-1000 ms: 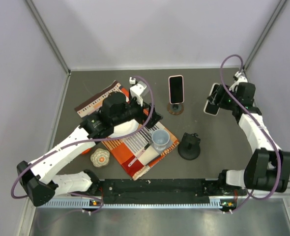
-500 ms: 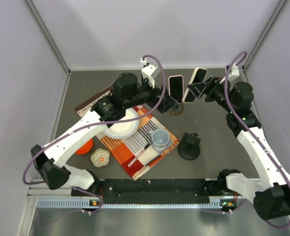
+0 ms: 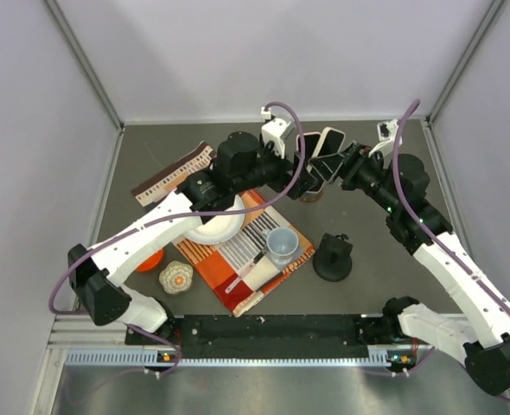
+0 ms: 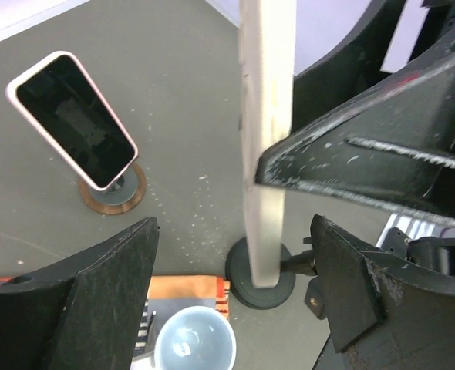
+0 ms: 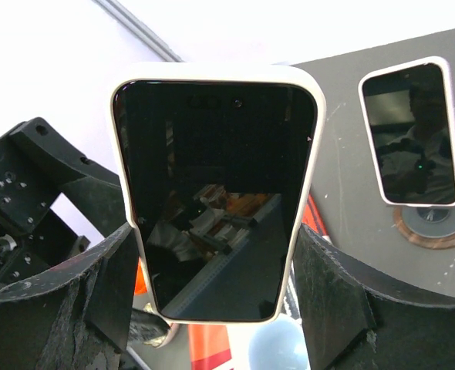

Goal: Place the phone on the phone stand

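My right gripper (image 3: 334, 162) is shut on a white-cased phone (image 3: 328, 143) and holds it upright above the back middle of the table. In the right wrist view the phone (image 5: 216, 193) sits between my two fingers, screen toward the camera. My left gripper (image 3: 300, 180) is open and empty right beside it; in the left wrist view the phone (image 4: 267, 116) shows edge-on just beyond my open gripper (image 4: 231, 304). The empty black phone stand (image 3: 333, 257) stands on the table below, and its base shows in the left wrist view (image 4: 240, 284).
A second, pink-cased phone (image 4: 72, 119) rests on a round copper-rimmed stand (image 4: 112, 194) at the back. An orange striped cloth (image 3: 238, 268) carries a white plate (image 3: 216, 226) and a blue cup (image 3: 281, 245). A patterned ball (image 3: 175, 277) lies near left.
My right arm carried the white phone from the right side leftward to the back middle. My left arm swung right and back until its open gripper came beside the phone.
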{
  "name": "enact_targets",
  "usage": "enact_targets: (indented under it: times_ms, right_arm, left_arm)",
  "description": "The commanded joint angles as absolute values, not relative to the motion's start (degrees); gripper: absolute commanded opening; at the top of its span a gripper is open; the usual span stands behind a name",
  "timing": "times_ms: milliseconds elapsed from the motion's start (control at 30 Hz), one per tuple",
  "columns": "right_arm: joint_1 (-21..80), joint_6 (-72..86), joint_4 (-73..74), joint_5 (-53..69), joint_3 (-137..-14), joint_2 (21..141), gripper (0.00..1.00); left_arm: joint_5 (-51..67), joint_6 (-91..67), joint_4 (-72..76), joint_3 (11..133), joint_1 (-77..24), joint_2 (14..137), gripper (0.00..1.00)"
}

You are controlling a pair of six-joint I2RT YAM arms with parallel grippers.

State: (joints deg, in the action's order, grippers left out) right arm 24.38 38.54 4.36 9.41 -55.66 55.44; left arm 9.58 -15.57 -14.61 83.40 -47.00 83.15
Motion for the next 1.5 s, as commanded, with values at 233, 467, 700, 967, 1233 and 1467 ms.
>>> enact_targets:
  times_ms: [233,467,700,967,1233,1467]
  right_arm:
    - [26.81,43.15,5.18,9.83,-56.25,48.52,0.0]
    - [26.81,37.28,8.25,20.29,-55.54,47.81,0.62]
    - [26.81,18.39,21.61,33.19,-59.85,44.74,0.99]
    - [26.81,8.53,30.32,48.85,-63.1,42.63,0.95]
    - [26.81,6.41,28.67,60.19,-68.2,47.63,0.87]
    - [26.89,15.28,11.99,70.75,-64.34,48.6,0.84]
  left_arm:
    - [8.34,-18.02,-7.21,79.1,-49.66,82.18,0.26]
    - [12.12,-20.03,-4.13,73.22,-49.57,76.04,0.0]
    - [17.58,-18.64,-8.86,67.24,-49.48,65.58,0.0]
    - [28.89,-18.72,-16.88,65.31,-49.48,51.96,0.0]
    - [36.12,-20.56,-16.7,62.05,-49.4,47.37,0.0]
    - [36.2,-19.86,-15.91,60.12,-49.4,47.81,0.0]
